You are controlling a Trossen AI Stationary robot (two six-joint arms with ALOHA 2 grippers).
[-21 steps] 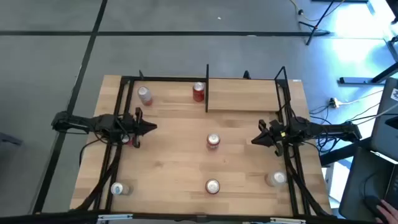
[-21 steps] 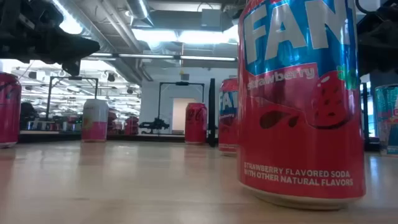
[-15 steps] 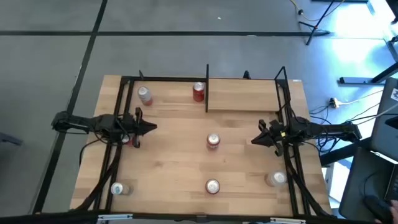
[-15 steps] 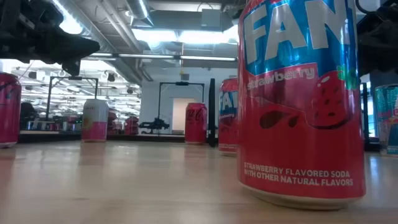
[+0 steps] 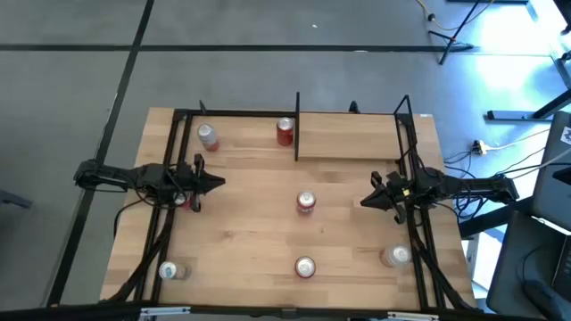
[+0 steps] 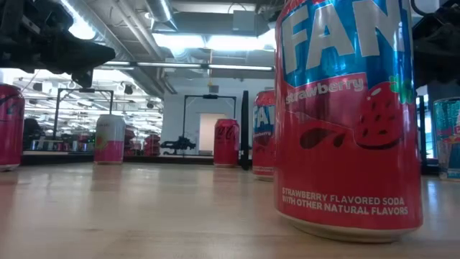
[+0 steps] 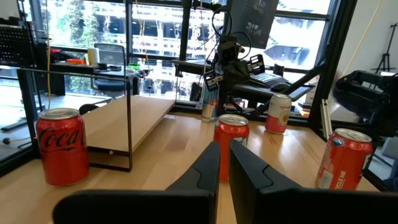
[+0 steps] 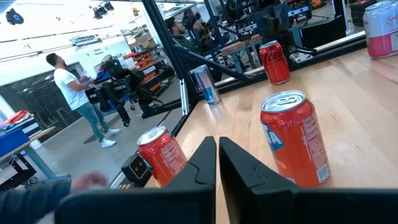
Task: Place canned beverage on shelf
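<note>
Seven cans on the bench: none is held and none stands on the shelf board.
Bench (image 5: 250, 241): broad butcher-block top inside a black frame, with both arms reaching in from its two sides.
Shelf (image 5: 352, 143): pale board between thin black uprights, at the far right of the bench; in the left wrist view it sits raised just above the bench top. Nothing is on it.
Left arm: comes in from the left edge at mid-bench; left pincer (image 5: 214, 184) has its fingers pressed together, holding nothing, pointing toward the middle.
Right arm: comes in from the right edge, mirroring it; right pincer (image 5: 366, 201) also has fingers together and is empty.
Centre can (image 5: 306, 202): red, upright, between the two pincers and nearest the right one; the likeliest candidate, in my judgement.
Near-edge can (image 5: 305, 266): red strawberry soda, upright, at the front middle.
Cola can (image 5: 285, 132): upright just left of the shelf's black upright, on the bench and not on the board.
Pale can (image 5: 208, 136): far left corner.
Corner cans: one at front left (image 5: 169, 270), one at front right (image 5: 397, 256).
Step in hand: start posture; no approach is visible.
Next move calls for: one pincer to spread wide, drop level with a can's body, close around it, then lift it over the board's edge.
</note>
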